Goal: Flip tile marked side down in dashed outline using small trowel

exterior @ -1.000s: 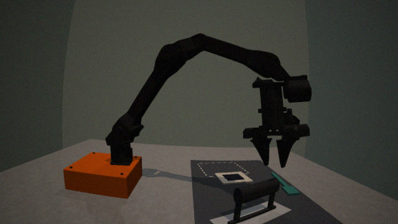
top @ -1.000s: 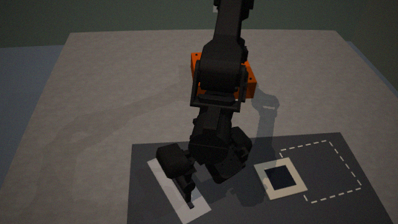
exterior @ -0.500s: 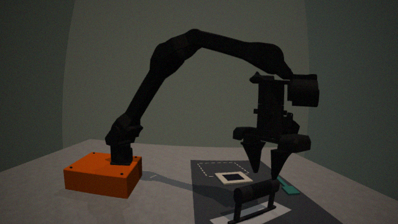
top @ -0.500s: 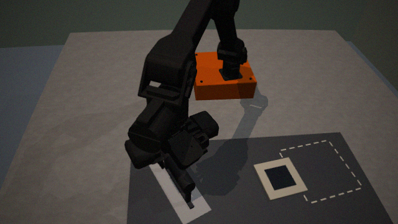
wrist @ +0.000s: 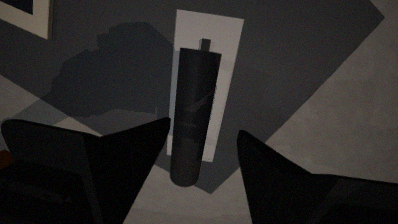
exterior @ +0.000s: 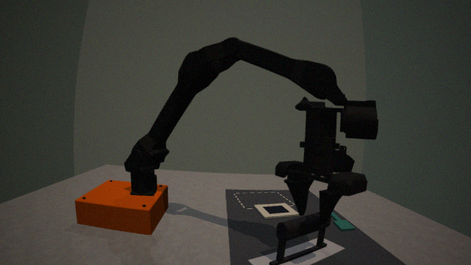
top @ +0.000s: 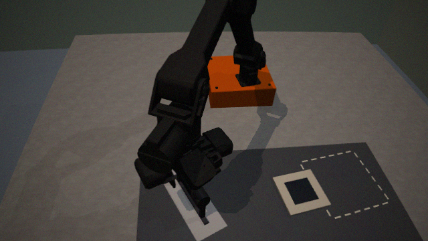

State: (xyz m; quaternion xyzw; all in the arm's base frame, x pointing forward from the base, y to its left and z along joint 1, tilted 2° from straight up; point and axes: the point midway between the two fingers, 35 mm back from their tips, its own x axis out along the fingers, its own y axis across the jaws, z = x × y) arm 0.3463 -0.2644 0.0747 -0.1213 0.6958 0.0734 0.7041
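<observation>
The tile [top: 301,191] [exterior: 277,209] [wrist: 41,22] lies flat, its dark marked square up, across the left edge of the dashed outline [top: 355,154] in the top view. A tool with a black bar handle [top: 200,197] [exterior: 298,227] [wrist: 195,110] on posts over a pale flat plate [top: 210,228] [exterior: 331,248] [wrist: 225,35] stands on the mat; it looks like the trowel. My gripper [exterior: 313,217] [wrist: 204,129] is open. It points down with its fingers on either side of the handle's rear part, near handle height. The left finger in the wrist view is closer to the handle. In the top view the arm partly hides the handle.
A green flat tool [exterior: 344,224] lies on the mat's far side in the exterior view. The dark mat [top: 254,224] [wrist: 285,60] bears tile and tools. The orange base block [top: 241,98] [exterior: 114,217] stands behind the mat, on the table [top: 100,84].
</observation>
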